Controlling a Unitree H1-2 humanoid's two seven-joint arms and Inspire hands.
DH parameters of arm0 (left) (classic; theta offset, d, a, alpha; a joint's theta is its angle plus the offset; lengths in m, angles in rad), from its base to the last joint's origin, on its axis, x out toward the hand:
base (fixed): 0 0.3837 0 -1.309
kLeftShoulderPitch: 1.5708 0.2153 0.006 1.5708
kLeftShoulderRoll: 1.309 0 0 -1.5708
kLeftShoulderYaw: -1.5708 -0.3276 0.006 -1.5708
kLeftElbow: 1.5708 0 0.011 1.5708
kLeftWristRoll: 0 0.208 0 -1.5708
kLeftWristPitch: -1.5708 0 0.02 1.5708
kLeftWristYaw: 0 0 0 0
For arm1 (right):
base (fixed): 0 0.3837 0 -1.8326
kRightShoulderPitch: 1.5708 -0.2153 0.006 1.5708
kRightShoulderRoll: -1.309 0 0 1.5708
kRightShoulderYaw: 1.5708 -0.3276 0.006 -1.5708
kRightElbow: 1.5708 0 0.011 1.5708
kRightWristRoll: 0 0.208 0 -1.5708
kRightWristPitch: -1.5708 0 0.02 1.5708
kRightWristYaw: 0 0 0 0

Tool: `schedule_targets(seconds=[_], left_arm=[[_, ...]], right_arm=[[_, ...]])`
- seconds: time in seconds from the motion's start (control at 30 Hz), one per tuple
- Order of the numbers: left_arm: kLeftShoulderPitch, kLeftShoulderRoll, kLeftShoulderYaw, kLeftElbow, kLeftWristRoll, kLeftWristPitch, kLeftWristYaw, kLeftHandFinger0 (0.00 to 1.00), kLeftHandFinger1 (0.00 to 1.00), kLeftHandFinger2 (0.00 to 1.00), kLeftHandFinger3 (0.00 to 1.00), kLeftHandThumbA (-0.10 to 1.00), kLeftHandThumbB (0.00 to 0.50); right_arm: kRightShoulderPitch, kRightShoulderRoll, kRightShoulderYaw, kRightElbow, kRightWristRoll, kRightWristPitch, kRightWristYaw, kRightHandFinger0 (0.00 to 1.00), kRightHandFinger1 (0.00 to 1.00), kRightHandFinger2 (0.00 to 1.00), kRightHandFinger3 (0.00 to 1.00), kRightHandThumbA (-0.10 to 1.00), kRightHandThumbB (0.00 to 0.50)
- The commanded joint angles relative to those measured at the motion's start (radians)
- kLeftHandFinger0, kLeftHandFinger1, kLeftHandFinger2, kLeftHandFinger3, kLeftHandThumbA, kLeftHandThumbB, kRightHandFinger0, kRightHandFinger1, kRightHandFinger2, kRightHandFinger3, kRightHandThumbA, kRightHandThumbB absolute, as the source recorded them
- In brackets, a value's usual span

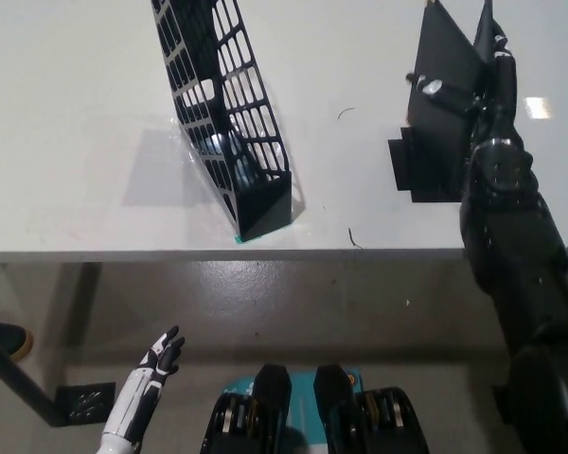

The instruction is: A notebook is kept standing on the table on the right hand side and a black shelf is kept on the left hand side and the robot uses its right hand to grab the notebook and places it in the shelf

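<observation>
The black notebook (443, 52) stands upright on a black base (412, 172) at the right rear of the white table (76, 123). My black right hand (475, 83) reaches up over the table edge and sits against the notebook's right edge, hiding that side; how tightly it grips is not visible. The black mesh shelf (225, 109) stands left of centre, leaning, with its closed end near the table's front edge. My white left hand (159, 359) rests low at the lower left, below the table, open.
The table's front edge (265, 253) runs across the middle of the picture, with grey floor below it. Two small dark scraps (352, 238) lie on the table between shelf and notebook. A dark metal frame (19, 388) shows at the bottom left.
</observation>
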Motion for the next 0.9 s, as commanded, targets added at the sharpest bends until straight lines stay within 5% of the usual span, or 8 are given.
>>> schedule_targets(seconds=[0.0,0.03,0.13,0.2,0.33,0.47,0.63,0.87], left_arm=[[-0.002,0.008,0.004,-0.017,0.005,-0.034,0.004,1.0,1.0,1.0,1.0,1.0,0.174],[-0.002,0.009,0.004,-0.021,0.004,-0.031,0.003,1.0,1.0,1.0,1.0,1.0,0.178],[-0.008,0.013,0.007,-0.024,0.003,-0.029,0.003,1.0,1.0,1.0,1.0,1.0,0.174],[-0.007,0.013,0.007,-0.027,0.002,-0.03,0.002,1.0,1.0,1.0,1.0,1.0,0.172],[-0.01,0.017,0.006,-0.026,0.004,-0.025,-0.001,1.0,1.0,1.0,1.0,1.0,0.171],[-0.011,0.016,0.008,-0.022,-0.002,-0.034,-0.001,1.0,1.0,1.0,1.0,1.0,0.153],[-0.012,0.015,0.009,-0.029,-0.001,-0.02,-0.001,1.0,1.0,1.0,1.0,1.0,0.168],[-0.014,0.018,0.007,-0.02,0.0,-0.039,-0.001,1.0,1.0,1.0,1.0,1.0,0.135]], right_arm=[[-0.134,0.009,-0.141,0.092,0.209,-0.083,-0.072,0.08,0.09,0.2,0.34,0.19,0.259],[-0.146,0.012,-0.188,0.111,0.257,-0.086,-0.068,0.0,0.0,0.09,0.15,-0.06,0.237],[-0.144,0.02,-0.236,0.119,0.281,-0.107,-0.062,0.0,0.0,0.35,0.1,-0.1,0.11],[-0.136,0.027,-0.25,0.112,0.284,-0.125,-0.049,0.0,0.0,0.44,0.35,-0.1,0.096],[-0.124,0.035,-0.234,0.098,0.272,-0.159,-0.033,0.0,0.0,0.08,0.35,-0.1,0.076],[-0.116,0.042,-0.224,0.077,0.295,-0.192,-0.013,0.0,0.1,0.5,0.49,-0.1,0.108],[-0.11,0.044,-0.185,0.045,0.273,-0.212,-0.04,0.0,0.16,0.67,0.62,-0.1,0.09],[-0.062,0.067,-0.05,-0.284,0.177,-0.17,-0.075,0.0,0.21,0.59,0.66,-0.1,0.098]])
